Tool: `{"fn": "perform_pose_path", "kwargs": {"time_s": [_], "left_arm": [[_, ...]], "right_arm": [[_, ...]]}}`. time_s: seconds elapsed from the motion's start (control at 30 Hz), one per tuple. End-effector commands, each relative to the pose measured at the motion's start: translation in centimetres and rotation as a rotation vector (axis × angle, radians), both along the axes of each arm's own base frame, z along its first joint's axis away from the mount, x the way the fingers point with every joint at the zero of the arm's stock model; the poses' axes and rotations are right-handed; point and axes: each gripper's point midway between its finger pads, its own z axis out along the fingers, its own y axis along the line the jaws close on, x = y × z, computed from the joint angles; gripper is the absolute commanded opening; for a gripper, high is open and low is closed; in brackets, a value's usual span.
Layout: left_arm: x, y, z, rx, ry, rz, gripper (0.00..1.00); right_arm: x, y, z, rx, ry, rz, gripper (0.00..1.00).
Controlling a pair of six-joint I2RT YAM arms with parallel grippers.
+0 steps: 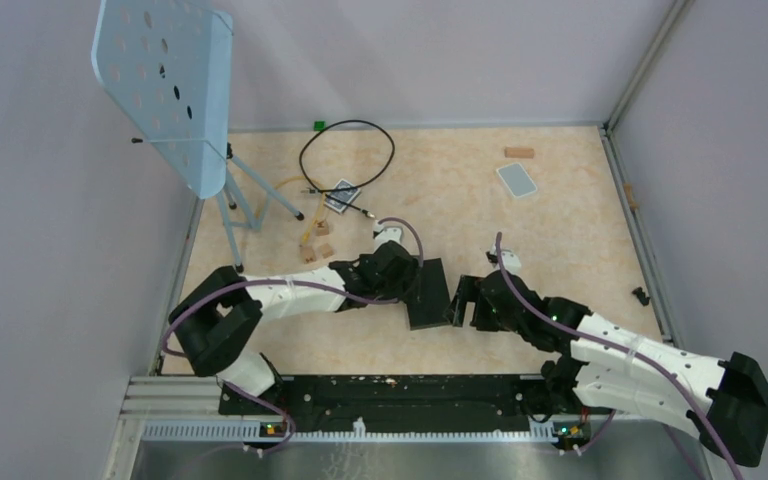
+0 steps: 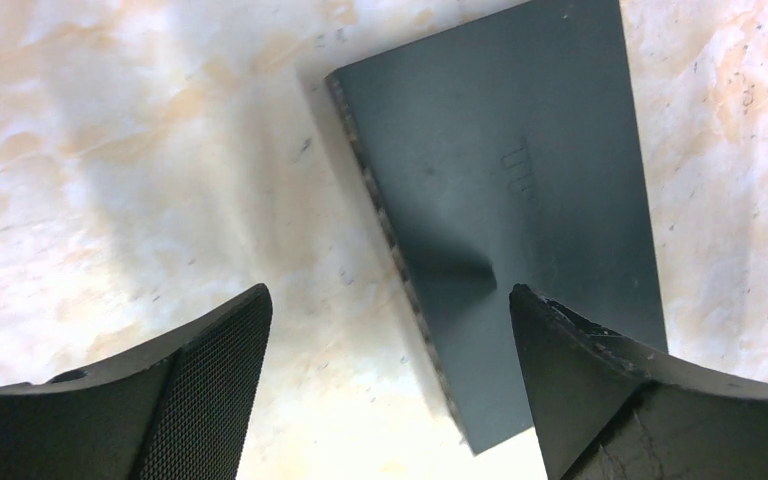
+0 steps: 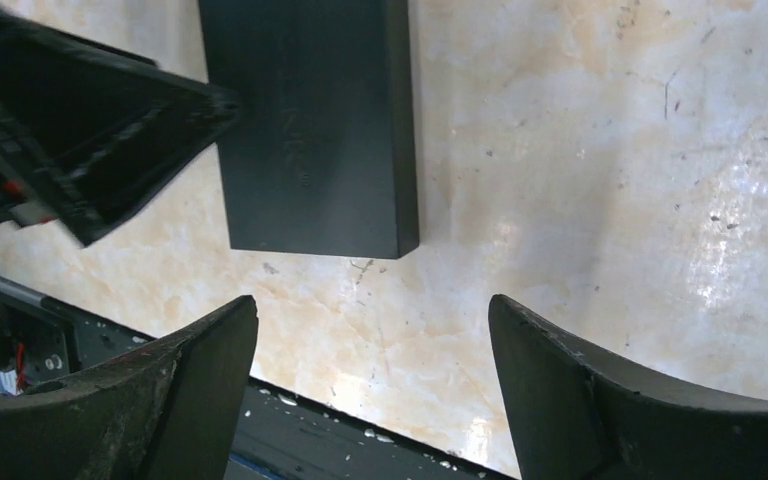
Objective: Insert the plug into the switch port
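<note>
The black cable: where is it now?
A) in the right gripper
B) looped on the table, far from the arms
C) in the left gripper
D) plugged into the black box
B: the black cable lies looped at the far side of the table, apart from the black box.

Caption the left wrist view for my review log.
Open left hand poised above the flat black box lying on the marbled table.

Both arms stretch inward, wrists close together; left pincer and right pincer gape (fingers spread wide).
</note>
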Motion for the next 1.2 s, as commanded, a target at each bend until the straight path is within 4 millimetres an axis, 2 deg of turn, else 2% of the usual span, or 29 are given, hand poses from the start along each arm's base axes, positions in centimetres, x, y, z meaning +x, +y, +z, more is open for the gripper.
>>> {"fn": "perform_pose_path", "kwargs": {"time_s": [0.0, 0.1, 0.23, 0.33, 0.47, 0.6, 0.77, 0.87, 1.17], "left_arm": [[0.1, 2.6, 2.1, 0.028, -0.066, 0.033, 0.95], [1.8, 3.5, 3.9, -0.027, -0.101, 0.047, 0.96], [5.4, 3.7, 6.5, -0.128, -0.137, 0.007, 0.96], [8.0, 2.5, 7.8, -0.091, -0.192, -0.057, 0.95], [10.2, -0.3, 7.6, -0.077, -0.189, -0.149, 0.93], [10.9, -2.2, 5.4, -0.084, -0.129, -0.201, 0.9], [10.5, -2.3, 1.7, -0.073, -0.059, -0.187, 0.88], [9.8, -2.2, 0.3, -0.079, -0.032, -0.19, 0.87], [8.1, -2.5, -1.3, -0.123, 0.021, -0.205, 0.83]], "right_arm": [[0.6, 0.7, 0.0, 0.055, 0.011, -0.042, 0.84], [0.3, 1.6, -0.2, 0.108, 0.035, -0.034, 0.81], [-0.6, 3.8, -0.9, 0.25, 0.094, -0.019, 0.76], [-1.3, 4.6, -2.0, 0.287, 0.125, -0.035, 0.75], [-1.6, 5.1, -3.0, 0.31, 0.135, -0.07, 0.75], [-1.2, 5.2, -3.0, 0.368, 0.128, -0.106, 0.75], [-0.8, 4.7, -3.2, 0.376, 0.119, -0.147, 0.75], [-0.7, 4.6, -3.7, 0.407, 0.14, -0.159, 0.76], [0.1, 3.6, -4.8, 0.412, 0.164, -0.208, 0.76]]}}
